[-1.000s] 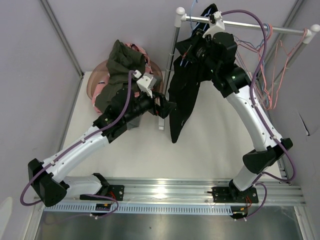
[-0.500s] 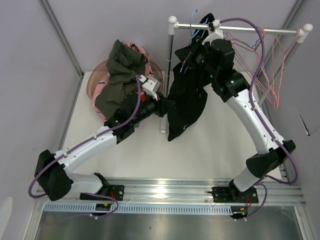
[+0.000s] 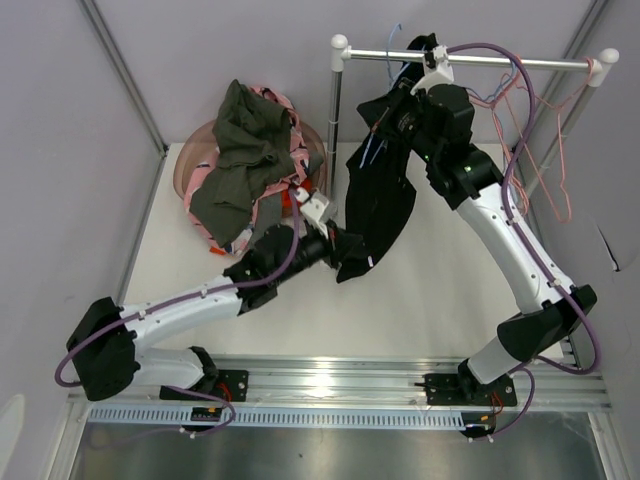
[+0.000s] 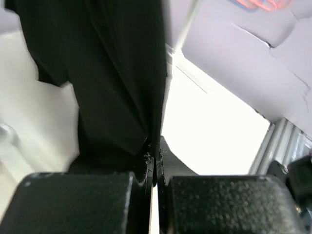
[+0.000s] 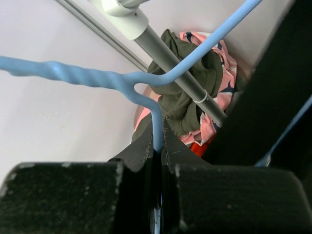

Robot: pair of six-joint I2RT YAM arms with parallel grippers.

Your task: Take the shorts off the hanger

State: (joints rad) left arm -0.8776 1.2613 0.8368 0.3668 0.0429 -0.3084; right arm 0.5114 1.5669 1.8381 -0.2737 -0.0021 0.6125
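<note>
Black shorts [image 3: 382, 195] hang from a blue wire hanger [image 5: 157, 83] under the rail. My right gripper [image 3: 392, 108] is shut on the hanger's blue wire just below its twisted neck, seen close up in the right wrist view [image 5: 157, 150]. My left gripper [image 3: 347, 250] is shut on the lower edge of the black shorts. In the left wrist view, the cloth [image 4: 117, 73] runs down into the closed jaws of the left gripper [image 4: 155, 168]. The shorts are stretched at a slant between the two grippers.
A brown basket [image 3: 193, 152] at the back left holds a pile of olive shorts [image 3: 243, 150] and pink patterned shorts [image 3: 272, 205]. The rack's rail [image 3: 520, 62] and post [image 3: 333, 120] stand at the back. Empty pink and orange hangers [image 3: 548, 150] hang at the right.
My left gripper went from open to shut on the black shorts' lower edge and drew back toward the near side. The shorts' bottom followed it; the right gripper kept its hold on the hanger.
</note>
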